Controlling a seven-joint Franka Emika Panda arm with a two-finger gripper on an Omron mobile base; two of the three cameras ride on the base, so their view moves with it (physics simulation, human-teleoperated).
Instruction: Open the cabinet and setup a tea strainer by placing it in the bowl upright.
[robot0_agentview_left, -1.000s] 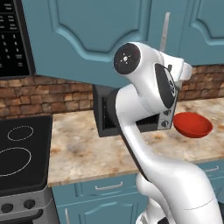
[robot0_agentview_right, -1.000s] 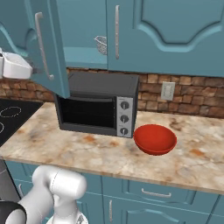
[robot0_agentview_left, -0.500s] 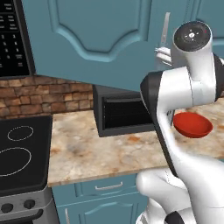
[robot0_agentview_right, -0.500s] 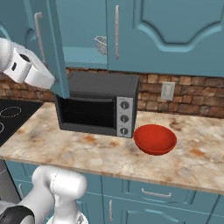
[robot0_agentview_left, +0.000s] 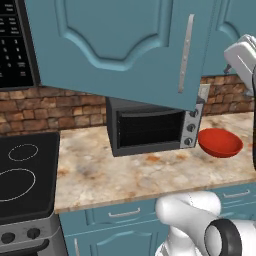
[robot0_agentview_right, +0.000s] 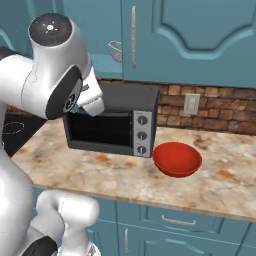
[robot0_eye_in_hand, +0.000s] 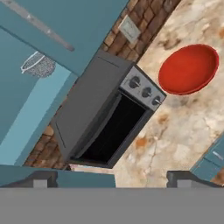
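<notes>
Arm (robot0_agentview_right: 45, 95): glossy white shell, rounded tubular links, smooth w/ no visible cables or screws. Joint cap at top of upper link: dark grey disc w/ small light mark at centre, set in black ring. Elbow area: large black oval band betw. white shells. Lower link (robot0_agentview_right: 67, 212): white cylinder, rounded end, dark ring at its base. Left base view: white rounded base link (robot0_agentview_left: 192, 212) w/ black-and-grey ring joint at lower right; white boxy segment (robot0_agentview_left: 242, 57) at upper right edge, dark seam along one side. Finger tips (robot0_eye_in_hand: 41, 178): two small dark grey blocks, squared tops
</notes>
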